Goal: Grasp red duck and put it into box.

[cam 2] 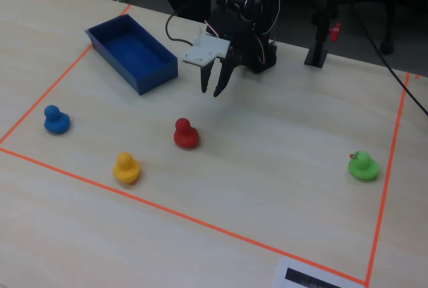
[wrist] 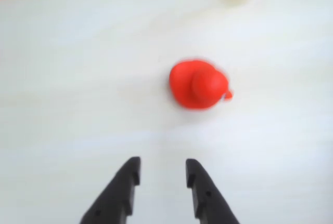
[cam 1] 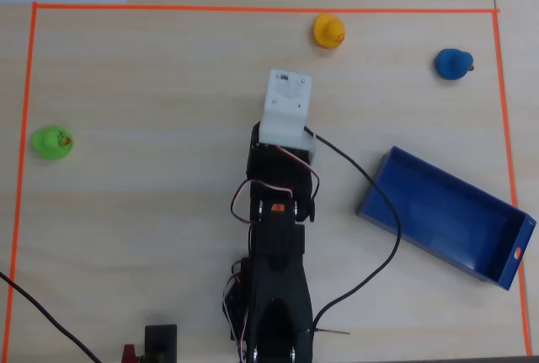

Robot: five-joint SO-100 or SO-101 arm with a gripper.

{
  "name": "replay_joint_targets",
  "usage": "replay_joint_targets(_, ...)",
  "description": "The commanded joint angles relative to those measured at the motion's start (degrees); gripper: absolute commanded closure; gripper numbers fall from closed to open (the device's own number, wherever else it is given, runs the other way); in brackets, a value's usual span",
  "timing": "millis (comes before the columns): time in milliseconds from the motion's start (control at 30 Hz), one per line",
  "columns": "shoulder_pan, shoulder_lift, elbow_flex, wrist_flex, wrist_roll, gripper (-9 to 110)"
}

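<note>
Hovering end effector (wrist: 160, 171) narrowly parted, empty; red duck (wrist: 199, 84) ahead, apart.

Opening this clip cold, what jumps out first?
Four bright toy ducks inside an orange-taped rectangle: the red duck mid-table, yellow and blue left in the fixed view, green far right. The open end effector hangs above the red one, with the blue box empty beside it.

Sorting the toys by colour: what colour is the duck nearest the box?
Blue; the duck shows best in the overhead view.
</note>
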Motion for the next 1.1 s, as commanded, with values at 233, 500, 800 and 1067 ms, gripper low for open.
replay_joint_targets(233, 6.06, -27.69, -27.16, -5.89, 0.53, 74)
replay_joint_targets(500, 7.65, -36.65, -27.42, -7.21, -4.66, 69)
replay_joint_targets(800, 9.14, -43.42, -25.75, -11.34, -9.67, 68)
replay_joint_targets(1067, 9.4, -47.2, -23.99, -13.1, -10.55, 70)
